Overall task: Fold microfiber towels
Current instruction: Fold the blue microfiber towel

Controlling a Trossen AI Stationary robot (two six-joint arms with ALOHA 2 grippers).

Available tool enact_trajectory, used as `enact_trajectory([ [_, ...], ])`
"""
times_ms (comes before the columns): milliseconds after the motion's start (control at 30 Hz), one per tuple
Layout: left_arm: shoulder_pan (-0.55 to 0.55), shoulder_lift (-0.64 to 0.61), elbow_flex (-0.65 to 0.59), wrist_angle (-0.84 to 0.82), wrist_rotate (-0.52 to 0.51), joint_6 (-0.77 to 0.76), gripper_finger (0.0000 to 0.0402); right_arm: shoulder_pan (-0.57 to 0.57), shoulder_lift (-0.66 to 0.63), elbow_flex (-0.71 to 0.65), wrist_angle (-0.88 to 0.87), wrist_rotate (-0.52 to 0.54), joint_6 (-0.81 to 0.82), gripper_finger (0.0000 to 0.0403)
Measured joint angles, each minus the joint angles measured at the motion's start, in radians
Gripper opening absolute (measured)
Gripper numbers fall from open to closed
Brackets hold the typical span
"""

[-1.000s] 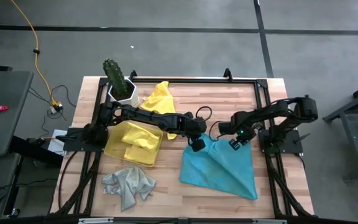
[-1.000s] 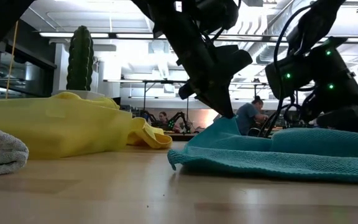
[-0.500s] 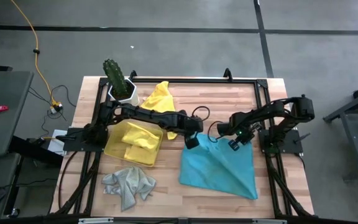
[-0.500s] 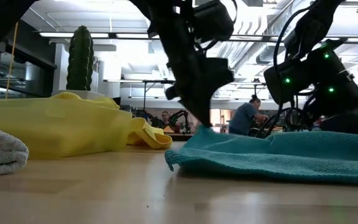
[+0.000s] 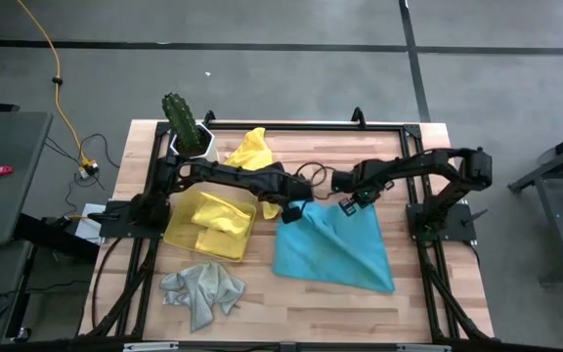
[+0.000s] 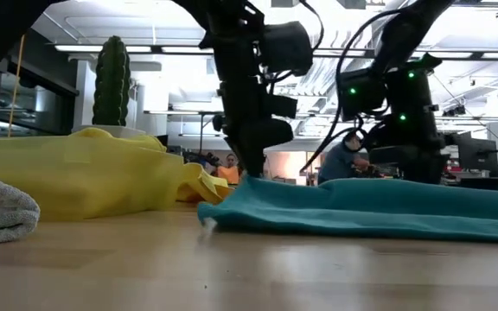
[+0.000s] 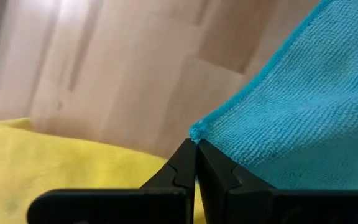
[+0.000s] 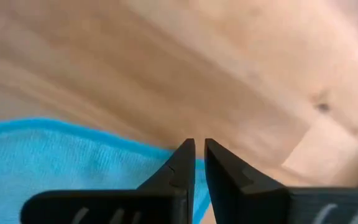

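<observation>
A turquoise towel (image 5: 332, 249) lies spread on the wooden table, right of centre. My left gripper (image 5: 293, 207) is shut on its far left corner. My right gripper (image 5: 346, 202) is shut on its far edge, close to the far right corner. In the low view the towel (image 6: 361, 207) rests flat, lifted slightly under the left gripper (image 6: 251, 168). A grey towel (image 5: 201, 291) lies crumpled near the front left. A yellow towel (image 5: 251, 152) lies bunched at the back, and others lie in the tray. My left gripper pinches the towel's far left corner (image 7: 196, 132) between the free ends of its two fingers, coming steeply from above. The corner is raised a little; the rest of the towel lies on the table. My right gripper pinches the towel's far edge (image 8: 166, 154) between its nearly closed fingers (image 8: 182, 163), pointing down from above. How many layers it has, I cannot tell. The towel beyond the hold lies flat on the table.
A translucent yellow tray (image 5: 178, 235) with yellow towels stands left of the turquoise towel. A cactus in a white pot (image 5: 188, 125) is at the far left corner. Bare wood shows along the far edge and the front. In the low view, people sit in the room beyond.
Both grippers have gone toward the table's left and a little toward its far edge. The turquoise towel has slid left along the table with them. Its far edge now lies closer to the yellow tray and the towel is spread about as wide as before.
</observation>
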Motion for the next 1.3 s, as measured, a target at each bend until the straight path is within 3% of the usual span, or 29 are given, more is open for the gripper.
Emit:
enact_trajectory([
  [200,0.039,-0.009,-0.002,0.017,0.004,-0.005,0.0000,-0.059,-0.033,0.004,-0.038,0.015,-0.067,0.0055],
  [400,0.045,-0.010,-0.002,0.016,0.026,-0.030,0.0000,-0.065,-0.107,0.003,-0.130,0.008,-0.099,0.0128],
  [633,0.034,-0.010,-0.002,0.054,0.088,-0.068,0.0000,-0.084,-0.162,-0.137,-0.005,-0.153,0.016,0.0190],
  [933,0.009,-0.010,-0.002,0.077,0.117,-0.077,0.0000,-0.068,-0.224,-0.193,0.088,-0.105,0.137,0.0174],
  [1300,0.008,-0.010,-0.002,0.084,0.129,-0.079,0.0000,-0.069,-0.206,-0.193,0.089,-0.072,0.170,0.0108],
])
